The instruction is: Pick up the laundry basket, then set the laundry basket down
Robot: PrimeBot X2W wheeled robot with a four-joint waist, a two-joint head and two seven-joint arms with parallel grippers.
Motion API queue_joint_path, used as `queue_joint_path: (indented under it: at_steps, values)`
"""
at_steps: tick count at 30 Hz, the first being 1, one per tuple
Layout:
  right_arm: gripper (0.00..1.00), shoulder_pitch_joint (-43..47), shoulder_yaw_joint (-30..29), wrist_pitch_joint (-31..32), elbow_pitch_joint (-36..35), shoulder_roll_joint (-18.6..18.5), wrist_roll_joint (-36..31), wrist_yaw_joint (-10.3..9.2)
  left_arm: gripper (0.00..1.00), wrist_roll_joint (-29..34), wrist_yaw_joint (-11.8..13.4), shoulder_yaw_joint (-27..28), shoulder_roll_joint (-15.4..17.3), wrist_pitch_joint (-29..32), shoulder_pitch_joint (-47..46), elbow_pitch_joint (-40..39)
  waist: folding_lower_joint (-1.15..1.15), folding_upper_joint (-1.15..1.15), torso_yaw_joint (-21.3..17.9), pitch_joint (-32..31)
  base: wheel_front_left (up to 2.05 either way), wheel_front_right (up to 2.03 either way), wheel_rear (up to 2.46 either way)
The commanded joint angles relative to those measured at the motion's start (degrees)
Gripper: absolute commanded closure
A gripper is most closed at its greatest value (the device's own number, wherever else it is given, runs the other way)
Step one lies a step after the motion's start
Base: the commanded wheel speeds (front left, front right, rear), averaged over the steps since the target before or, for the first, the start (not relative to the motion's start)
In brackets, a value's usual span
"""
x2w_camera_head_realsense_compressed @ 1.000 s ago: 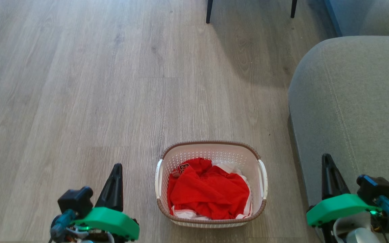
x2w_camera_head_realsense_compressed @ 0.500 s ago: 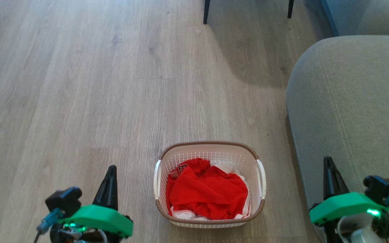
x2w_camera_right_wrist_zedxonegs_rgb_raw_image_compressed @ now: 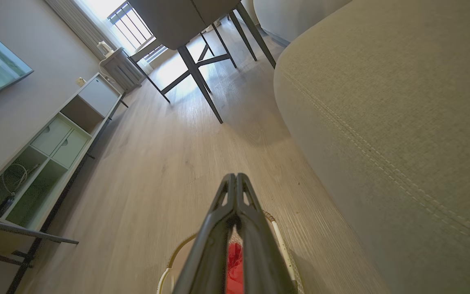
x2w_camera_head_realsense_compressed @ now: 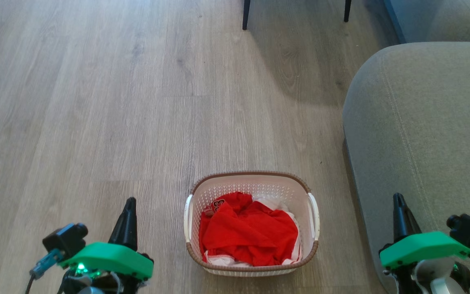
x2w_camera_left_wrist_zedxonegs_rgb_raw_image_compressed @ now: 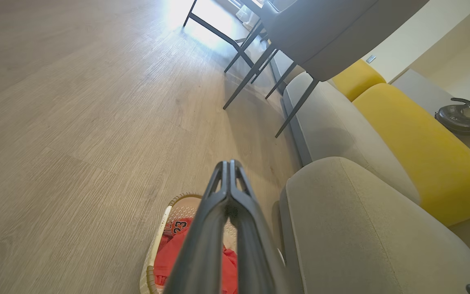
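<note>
The laundry basket (x2w_camera_head_realsense_compressed: 251, 185) stands on the wooden floor at the bottom centre of the head view. It is white and perforated, with a brown rim, two white side handles and red-and-white clothes (x2w_camera_head_realsense_compressed: 247, 230) inside. My left gripper (x2w_camera_head_realsense_compressed: 129, 201) hangs shut to the basket's left, apart from it, holding nothing. To the basket's right, over the sofa arm, my right gripper (x2w_camera_head_realsense_compressed: 398, 197) is also shut and empty. In the left wrist view the shut fingers (x2w_camera_left_wrist_zedxonegs_rgb_raw_image_compressed: 230, 164) partly cover the basket (x2w_camera_left_wrist_zedxonegs_rgb_raw_image_compressed: 159, 237). The right wrist view has its shut fingers (x2w_camera_right_wrist_zedxonegs_rgb_raw_image_compressed: 233, 176) above the basket's rim (x2w_camera_right_wrist_zedxonegs_rgb_raw_image_compressed: 278, 239).
A grey sofa (x2w_camera_head_realsense_compressed: 422, 122) fills the right side, close to the basket's right handle. Dark chair legs (x2w_camera_head_realsense_compressed: 245, 14) stand on the floor at the back. The right wrist view shows a low shelf unit (x2w_camera_right_wrist_zedxonegs_rgb_raw_image_compressed: 51, 151) along the wall, the left wrist view yellow cushions (x2w_camera_left_wrist_zedxonegs_rgb_raw_image_compressed: 414, 139).
The head view has shifted a little. Both grippers sit slightly further out from the basket. The basket has not moved on the floor, and both grippers stay shut.
</note>
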Motion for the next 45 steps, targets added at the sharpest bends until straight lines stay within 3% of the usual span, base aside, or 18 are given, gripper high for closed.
queue_joint_path:
  at_steps: [1, 45]
  values:
    - [1.0, -3.1, -0.2, 0.3, -1.5, -1.1, 1.6, 0.12, 1.0, -1.4, -0.3, 1.6, 0.8, 0.3, -3.0, -1.6, 0.0, 0.0, 0.0, 0.0, 0.0, 0.0, 0.0]
    - [1.0, -5.3, -2.9, 7.4, 0.5, -1.5, 29.0, 0.27, 1.0, -28.3, -2.4, 7.7, 1.2, 7.3, -5.5, 0.1, 0.0, 0.0, -1.8, -0.4, 0.0, 0.0, 0.0]
